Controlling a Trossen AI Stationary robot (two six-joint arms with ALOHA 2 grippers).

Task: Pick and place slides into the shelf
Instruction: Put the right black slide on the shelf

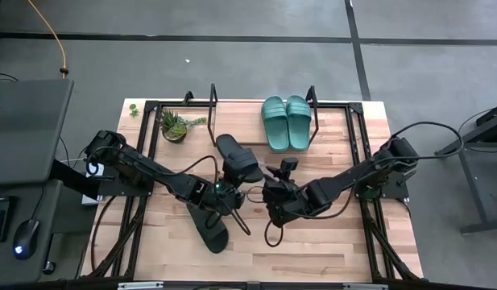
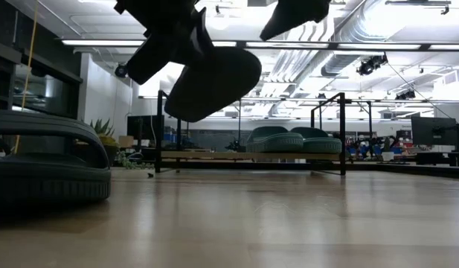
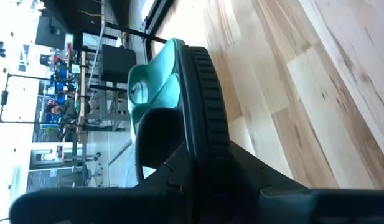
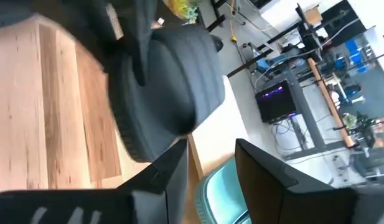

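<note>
My left gripper (image 1: 225, 190) is shut on a black slide (image 1: 237, 159) and holds it in the air over the table's middle; the low view shows that slide (image 2: 214, 78) raised and tilted. A second black slide (image 1: 209, 228) lies flat on the tabletop toward the near edge, and it fills the left of the low view (image 2: 43, 167). Two teal slides (image 1: 286, 122) rest side by side on the shelf (image 1: 240, 122) at the far edge. My right gripper (image 1: 274, 203) hangs open just right of the held slide, and its fingers (image 4: 173, 177) touch nothing. My left gripper has the black slide by its near end (image 1: 246, 174), pinched between the two fingers. In the left wrist view the sole's ribbed rim (image 3: 204, 118) runs edge-on out from between them. The slide is lifted clear of the table and tilted, and its free end (image 2: 240, 63) points toward the shelf.
A small potted plant (image 1: 174, 126) stands on the tabletop just left of the shelf. Black metal frame rails (image 1: 147, 153) run along the table's left and right sides. Cables (image 1: 242, 221) trail beneath the grippers. Bare board (image 1: 329, 242) lies toward the near right.
</note>
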